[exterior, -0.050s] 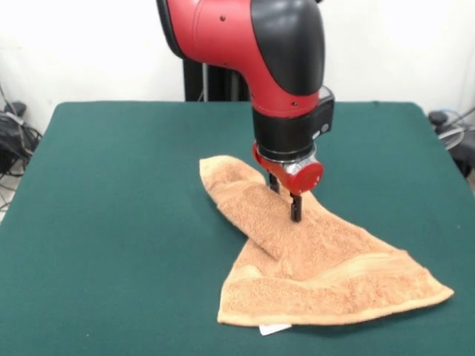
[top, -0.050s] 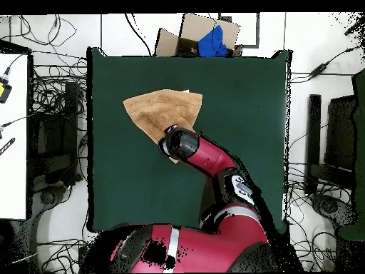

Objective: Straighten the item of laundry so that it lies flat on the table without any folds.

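While I watch both views, this is what I have on screen.

Towel: the orange-tan towel (exterior, -0.050s: 312, 267) lies crumpled right of centre on the table (exterior, -0.050s: 111, 222); in the front view a folded flap runs from the far left corner down across the middle, and the near part spreads out to a point at the right.

Bands and tag: a woven stripe band shows along the near edge, and a small white tag (exterior, -0.050s: 274, 328) pokes out from under that edge.

Gripper: the gripper (exterior, -0.050s: 291, 202) comes straight down onto the folded flap, its dark tips touching or pressing the cloth; the fingers are spread wide open and do not pinch the terry.

Arm: the red and black arm (top, -0.050s: 207, 160) covers the towel's corner nearest the robot in the overhead view, so I cannot read the folds beneath it.

Table: the green cloth around the towel is bare.

Surroundings: beyond the far edge in the overhead view sits a cardboard box (top, -0.050s: 192, 32) with something blue (top, -0.050s: 214, 41) in it; cables (top, -0.050s: 50, 43) trail over the floor at both sides, and a white surface (top, -0.050s: 13, 135) stands at the left.
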